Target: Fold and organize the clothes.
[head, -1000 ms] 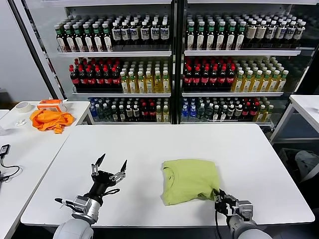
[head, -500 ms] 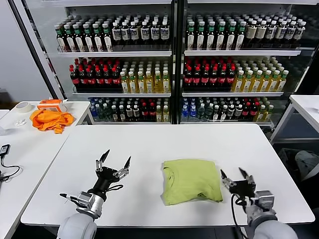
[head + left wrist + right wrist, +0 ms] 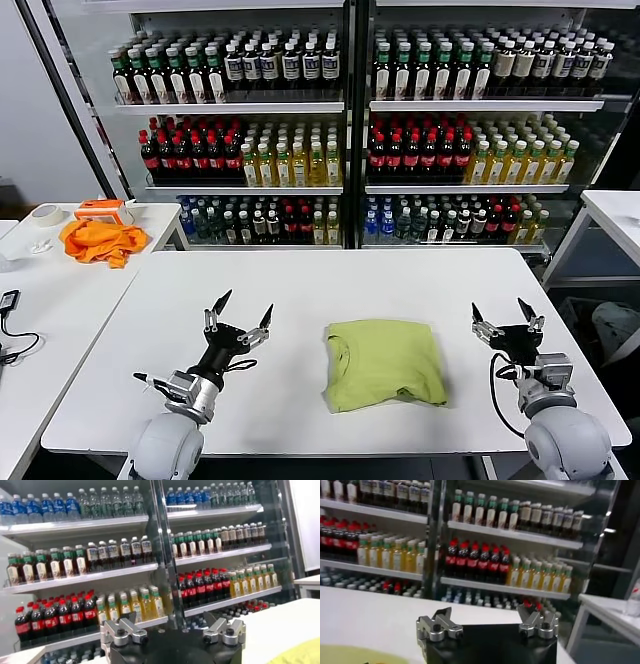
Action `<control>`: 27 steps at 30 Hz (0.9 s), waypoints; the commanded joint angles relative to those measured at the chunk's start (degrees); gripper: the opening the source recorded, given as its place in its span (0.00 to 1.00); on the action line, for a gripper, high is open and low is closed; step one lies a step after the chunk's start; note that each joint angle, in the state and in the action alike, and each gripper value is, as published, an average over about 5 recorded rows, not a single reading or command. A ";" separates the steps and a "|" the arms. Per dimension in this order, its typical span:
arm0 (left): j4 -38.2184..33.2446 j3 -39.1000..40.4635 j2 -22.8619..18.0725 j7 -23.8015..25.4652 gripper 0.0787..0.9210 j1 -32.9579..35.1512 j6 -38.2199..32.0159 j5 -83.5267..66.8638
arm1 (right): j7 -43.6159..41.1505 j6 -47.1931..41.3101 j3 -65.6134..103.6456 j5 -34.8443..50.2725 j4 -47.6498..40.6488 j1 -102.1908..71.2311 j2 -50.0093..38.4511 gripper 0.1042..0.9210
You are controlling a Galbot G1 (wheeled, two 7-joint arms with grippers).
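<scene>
Lime yellow-green cotton T-shirt [image 3: 384,363], folded into a rough rectangle, lay flat on the white rectangular table [image 3: 300,290], right of centre and nearer the front edge, collar side turned toward the robot's left. Showed as a sliver of yellow-green at the edge of each wrist view [image 3: 303,655] [image 3: 350,655]. Sat between the two arms, touched by neither.

Left gripper [image 3: 240,318], black with pointed metal fingers [image 3: 221,300], was raised well above the tabletop near the front, well to the left of the shirt, fingers spread apart and clamped on nothing, tips aimed up toward the shelving. Right gripper [image 3: 503,315], of the same make, was lifted near the table's right front part, just beside the shirt's right edge yet clear of it, fingers likewise spread wide and empty.

Beyond the table stood glass-fronted shelving of bottled drinks [image 3: 340,130] in rows of red, yellow and dark caps. On the white side table [image 3: 60,290] to the left lay a crumpled bright orange cloth [image 3: 98,241].
</scene>
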 commanded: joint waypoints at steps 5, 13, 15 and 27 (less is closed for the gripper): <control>2.99 1.26 -0.08 0.85 0.88 -3.72 -2.56 1.35 | -4.53 7.84 1.89 -5.52 -10.55 5.28 0.96 0.88; 2.97 2.10 -0.54 -3.05 0.88 -4.65 -1.30 2.88 | -5.58 7.95 1.83 -6.62 -10.49 6.03 0.90 0.88; 3.03 2.20 -1.06 -3.80 0.88 -4.97 -1.39 3.13 | -5.93 8.54 1.62 -7.58 -10.87 6.16 1.05 0.88; 4.58 2.33 -3.46 -3.61 0.88 -6.53 -2.51 5.72 | -7.23 9.31 1.15 -8.38 -11.28 6.02 -0.38 0.88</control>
